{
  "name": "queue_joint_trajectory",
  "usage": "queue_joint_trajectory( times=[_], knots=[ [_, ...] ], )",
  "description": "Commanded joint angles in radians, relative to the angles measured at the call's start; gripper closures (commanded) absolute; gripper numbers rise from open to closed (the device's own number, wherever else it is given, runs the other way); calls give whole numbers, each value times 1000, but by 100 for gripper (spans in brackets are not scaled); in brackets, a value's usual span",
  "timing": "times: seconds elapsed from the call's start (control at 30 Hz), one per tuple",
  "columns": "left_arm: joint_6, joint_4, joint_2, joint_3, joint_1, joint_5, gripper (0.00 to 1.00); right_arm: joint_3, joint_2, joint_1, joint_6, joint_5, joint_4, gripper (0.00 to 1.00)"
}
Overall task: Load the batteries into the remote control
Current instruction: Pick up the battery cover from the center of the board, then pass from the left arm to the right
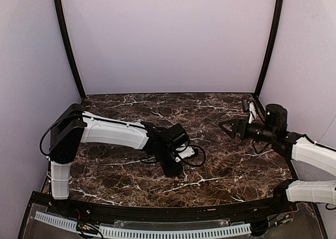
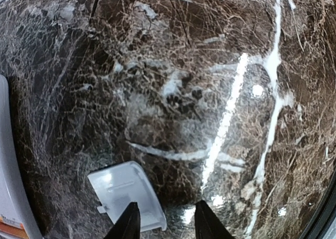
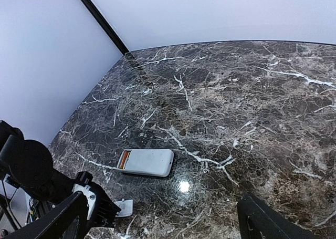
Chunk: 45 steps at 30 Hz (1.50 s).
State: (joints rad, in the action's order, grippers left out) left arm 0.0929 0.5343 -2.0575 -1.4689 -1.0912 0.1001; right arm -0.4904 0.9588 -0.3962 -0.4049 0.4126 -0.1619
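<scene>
The remote control (image 3: 147, 162) lies back-up on the marble, its end compartment open with orange-red batteries (image 3: 124, 159) inside. In the top view the remote control (image 1: 187, 153) is hidden by the left arm. My left gripper (image 2: 167, 224) points down at the table, jaws partly apart, its left fingertip (image 2: 128, 223) over a small flat white cover (image 2: 126, 194) whose corner reaches into the gap. The remote's edge (image 2: 8, 186) shows at the far left of that view. My right gripper (image 3: 160, 223) hovers wide open with nothing between its fingers, well right of the remote (image 1: 227, 128).
The white cover (image 3: 124, 207) lies on the table just nearer than the remote, beside the left gripper's black body (image 3: 89, 202). A black cable (image 1: 197, 157) loops by the left wrist. Lilac walls and black posts (image 1: 68, 44) enclose the marble table (image 1: 210, 107).
</scene>
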Motion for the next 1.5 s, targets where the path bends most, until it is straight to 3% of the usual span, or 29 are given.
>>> queue_joint_trajectory(
  times=[0.0,0.2,0.37,0.6,0.67,0.83,1.03,1.2,1.4,1.47],
  knots=[
    [-9,14,-24,-32,-3,-16,67,11,-12,6,32,42,-2,1],
    [-7,37,-60,-50,-3,-61,76,7,-5,5,45,65,-7,2],
    [-12,78,-80,-70,-3,-28,98,-2,26,5,65,91,-11,2],
    [1,109,-21,-128,21,63,100,-50,120,5,129,153,-13,3],
    [24,89,39,-119,43,155,100,-66,138,6,150,198,-34,4],
    [105,-21,247,-26,125,592,100,-111,149,3,206,433,-118,11],
    [174,-96,434,34,168,868,100,-92,93,-20,182,634,-325,21],
    [186,-188,515,61,170,1093,100,-179,77,-158,294,653,-270,27],
    [-157,-656,584,186,169,1257,100,-294,150,-291,338,729,-264,30],
    [-227,-747,591,208,168,1273,100,-319,171,-323,345,743,-264,34]
  ],
)
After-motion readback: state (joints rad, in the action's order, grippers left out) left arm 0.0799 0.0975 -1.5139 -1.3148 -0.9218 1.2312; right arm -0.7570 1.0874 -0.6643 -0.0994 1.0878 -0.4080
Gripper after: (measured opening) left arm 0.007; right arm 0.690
